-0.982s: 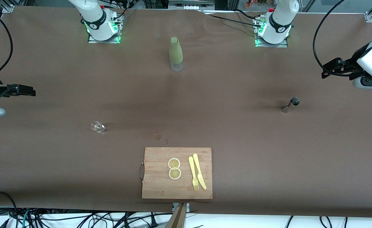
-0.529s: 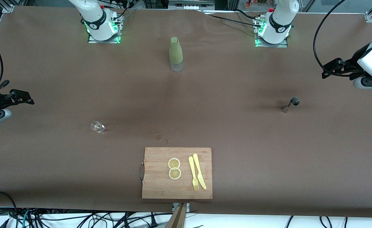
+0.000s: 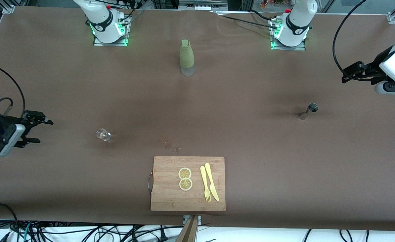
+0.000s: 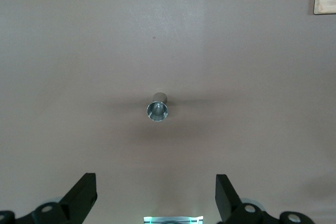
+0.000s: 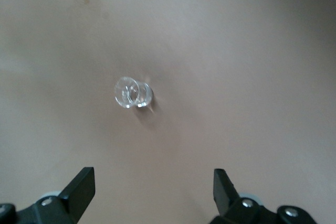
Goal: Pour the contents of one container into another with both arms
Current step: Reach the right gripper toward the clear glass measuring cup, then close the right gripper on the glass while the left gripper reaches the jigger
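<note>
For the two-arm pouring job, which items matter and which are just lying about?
Job: jigger, glass, left gripper and right gripper, both open.
Lying about: green bottle, cutting board with lemon slices, fork, knife.

Brown table (image 3: 251, 151): jigger (image 3: 308, 111), glass (image 3: 103, 134), bottle (image 3: 186, 57), board (image 3: 187, 183).

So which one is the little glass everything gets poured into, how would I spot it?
Start at the wooden cutting board with the lemon slices, at the table edge nearest the front camera. Look toward the right arm's end of the table and slightly farther from the camera: the drinking glass stands alone on bare brown cloth. It is tiny and clear, unlike the metal jigger.
</note>
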Robot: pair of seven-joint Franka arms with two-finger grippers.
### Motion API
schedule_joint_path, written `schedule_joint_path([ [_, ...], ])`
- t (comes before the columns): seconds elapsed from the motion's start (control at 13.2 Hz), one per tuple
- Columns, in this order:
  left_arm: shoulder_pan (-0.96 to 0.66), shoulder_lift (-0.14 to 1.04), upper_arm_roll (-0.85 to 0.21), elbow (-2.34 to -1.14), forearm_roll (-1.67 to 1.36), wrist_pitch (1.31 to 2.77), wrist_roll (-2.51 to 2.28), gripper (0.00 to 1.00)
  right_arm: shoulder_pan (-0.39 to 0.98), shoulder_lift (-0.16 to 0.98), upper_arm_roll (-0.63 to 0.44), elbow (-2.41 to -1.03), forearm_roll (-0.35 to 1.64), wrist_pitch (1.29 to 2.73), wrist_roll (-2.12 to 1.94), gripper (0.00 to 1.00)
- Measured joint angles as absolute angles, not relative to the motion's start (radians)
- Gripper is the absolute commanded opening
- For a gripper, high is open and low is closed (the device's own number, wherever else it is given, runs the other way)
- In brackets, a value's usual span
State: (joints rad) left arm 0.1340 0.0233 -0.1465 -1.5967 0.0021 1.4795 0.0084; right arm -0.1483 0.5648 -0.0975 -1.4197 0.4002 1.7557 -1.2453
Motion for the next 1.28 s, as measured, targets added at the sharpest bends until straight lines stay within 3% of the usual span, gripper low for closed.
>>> schedule_joint_path([
  [0.68, 0.145, 0.044, -0.146, -1.621, 0.002, 1.483, 0.011, 1.00, -0.204, 0.779, -0.098, -1.447, 0.711, 1.761, -1.801, 1.00],
  [1.28, 0.285, 0.140, -0.096, -1.687, -0.036, 1.644, 0.438, 1.00, -0.221, 0.903, -0.097, -1.478, 0.989, 1.753, -2.214, 1.00],
])
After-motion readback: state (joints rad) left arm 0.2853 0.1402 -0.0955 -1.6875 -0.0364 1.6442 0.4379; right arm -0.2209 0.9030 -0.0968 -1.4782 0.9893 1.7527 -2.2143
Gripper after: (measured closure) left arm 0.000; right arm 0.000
